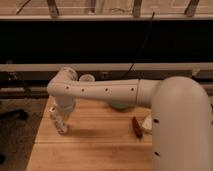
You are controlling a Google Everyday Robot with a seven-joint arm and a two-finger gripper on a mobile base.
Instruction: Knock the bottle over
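Note:
My arm reaches from the right across the wooden table (95, 145) to its far left side. The gripper (58, 116) hangs down from the wrist, low over the table's left edge. A small whitish object right under and against it looks like the bottle (63, 128). The gripper hides part of it, and I cannot tell whether it stands upright or tilts.
A translucent white cup (86, 78) stands at the back of the table behind the arm. A pale green bowl (121, 106) sits under the forearm. A reddish-brown object (136, 126) and a small white object (146, 125) lie at the right. A dark shelf runs behind the table.

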